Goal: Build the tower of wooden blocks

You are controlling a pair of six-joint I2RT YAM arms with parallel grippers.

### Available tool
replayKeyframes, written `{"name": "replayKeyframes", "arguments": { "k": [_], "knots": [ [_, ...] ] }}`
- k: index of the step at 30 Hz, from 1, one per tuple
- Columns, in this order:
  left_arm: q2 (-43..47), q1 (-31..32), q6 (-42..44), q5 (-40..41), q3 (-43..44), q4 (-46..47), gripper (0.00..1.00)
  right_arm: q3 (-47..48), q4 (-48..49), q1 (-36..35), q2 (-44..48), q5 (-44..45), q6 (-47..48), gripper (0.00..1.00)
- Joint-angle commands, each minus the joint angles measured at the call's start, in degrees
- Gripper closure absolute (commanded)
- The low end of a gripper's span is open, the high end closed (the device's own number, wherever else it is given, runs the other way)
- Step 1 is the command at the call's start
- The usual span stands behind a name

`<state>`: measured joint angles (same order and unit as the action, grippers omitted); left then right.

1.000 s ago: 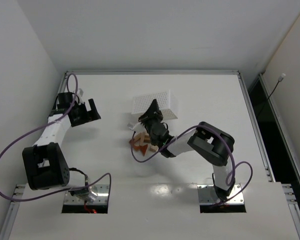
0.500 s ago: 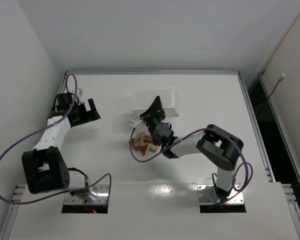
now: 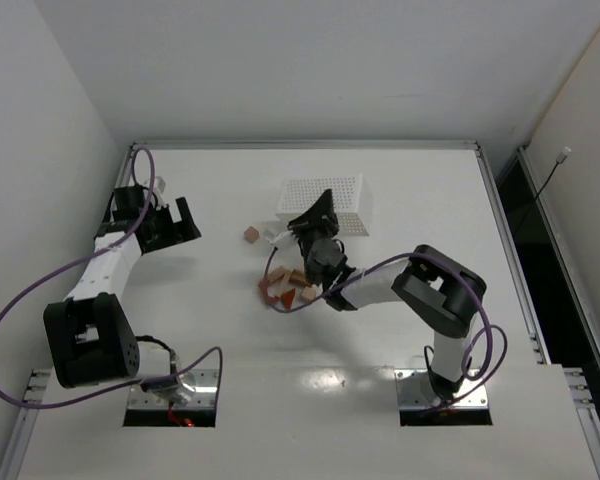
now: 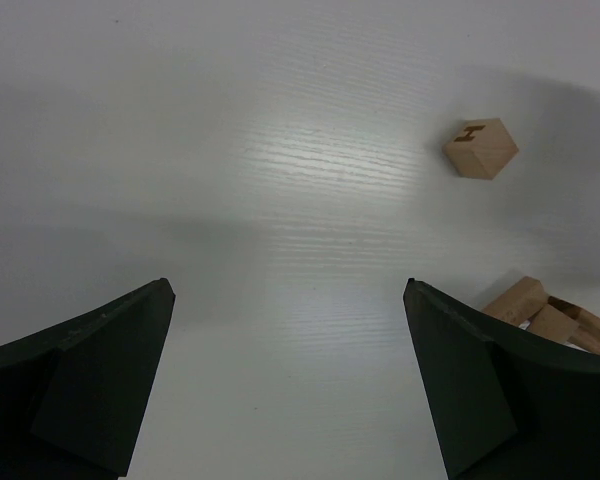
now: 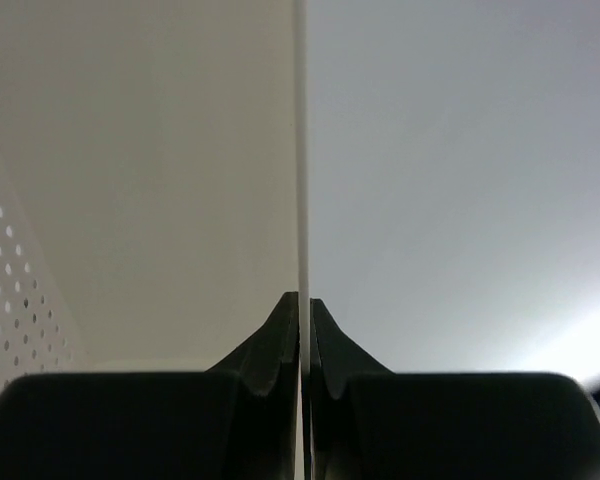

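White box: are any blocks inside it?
No blocks show there. Top view gives only perforated surface of the white box; the right hand pinches its wall. Most of the interior is hidden. The wood blocks lie outside on the table.

A white tabletop (image 3: 420, 190) fills the middle of the overhead view, edged along its far side by a thin metal rail (image 3: 300, 145) and down its right side by another rail (image 3: 505, 230). Plain white walls close it in: a back wall (image 3: 310, 70) across the top, a left wall (image 3: 30, 150) and a right wall (image 3: 590, 110). A dark gap (image 3: 540, 250) runs beside the right rail, where a thin cable with a white plug (image 3: 564, 154) hangs, and soft overhead light leaves a pale glare (image 3: 330, 378) low on the tabletop.
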<state>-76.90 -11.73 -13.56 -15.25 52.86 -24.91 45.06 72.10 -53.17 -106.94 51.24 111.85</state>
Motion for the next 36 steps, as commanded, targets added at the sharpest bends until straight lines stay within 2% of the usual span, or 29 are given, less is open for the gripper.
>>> {"name": "replayKeyframes", "arguments": {
  "k": [1,2,3,4,6,7,8,9,10,11,12,14,18,24,26,29,32,36],
  "knots": [
    [1.32,-0.75,1.08,-0.93,1.02,1.35,0.00,10.20,15.92,3.50,2.26,12.60,1.73,1.00],
    [1.84,-0.75,1.08,-0.93,1.02,1.35,0.00,14.66,7.62,5.60,2.95,15.26,-1.52,1.00],
    [1.84,-0.75,1.08,-0.93,0.49,1.35,0.00,16.36,4.14,6.84,2.96,17.38,-4.51,1.00],
    [1.85,-0.75,1.08,-1.62,0.49,1.35,0.00,17.42,-0.07,7.89,3.92,20.18,-11.93,1.00],
    [2.37,-0.75,1.60,-1.63,0.49,1.35,0.00,21.19,-31.77,10.35,9.07,19.87,-27.65,1.00],
    [2.37,-0.15,1.61,-1.63,0.49,1.35,0.00,25.21,-51.51,11.06,10.50,17.34,-54.89,1.00],
    [2.37,0.47,1.61,-1.63,0.49,1.35,0.00,37.61,-85.81,11.76,10.52,14.18,-66.65,1.00],
    [2.37,0.48,2.13,-1.63,0.49,1.35,0.00,44.26,-98.42,13.60,8.43,6.84,-76.25,1.00],
    [2.37,0.48,2.14,-1.11,0.49,1.87,0.00,49.72,-107.34,14.66,3.62,3.81,-87.39,1.00],
    [2.37,1.00,2.14,-1.10,-0.03,1.88,0.00,58.91,-114.65,15.71,1.14,0.30,-91.51,1.00],
    [2.37,1.00,2.14,-1.10,-0.65,2.66,0.00,62.40,-124.81,18.68,-0.80,-8.88,-94.60,1.00],
    [2.37,1.00,2.14,-1.10,-1.18,3.19,0.00,65.06,-127.99,20.81,-2.14,-15.62,-97.52,1.00],
    [2.37,1.00,2.14,-1.10,-0.66,3.20,0.00,65.51,-132.82,25.65,-2.66,-34.93,-100.07,1.00],
    [1.76,1.00,2.66,-1.63,-0.13,2.58,0.00,72.62,-135.28,39.17,-8.37,-47.87,-103.57,1.00],
    [1.76,1.00,2.66,-1.63,0.40,2.05,0.00,75.08,-135.29,44.17,-9.86,-50.18,-104.11,1.00],
    [1.76,1.00,2.66,-1.63,0.40,2.05,0.00,75.09,-134.06,47.80,-9.87,-52.73,-105.70,1.00],
    [1.23,1.00,2.66,-1.63,0.40,2.05,0.00,75.09,-132.83,50.43,-12.33,-46.53,-106.76,1.00],
    [-0.70,1.00,3.19,-1.63,1.19,1.45,0.00,78.07,-132.21,55.17,-16.72,-48.25,-107.90,1.00]
  ]
}}
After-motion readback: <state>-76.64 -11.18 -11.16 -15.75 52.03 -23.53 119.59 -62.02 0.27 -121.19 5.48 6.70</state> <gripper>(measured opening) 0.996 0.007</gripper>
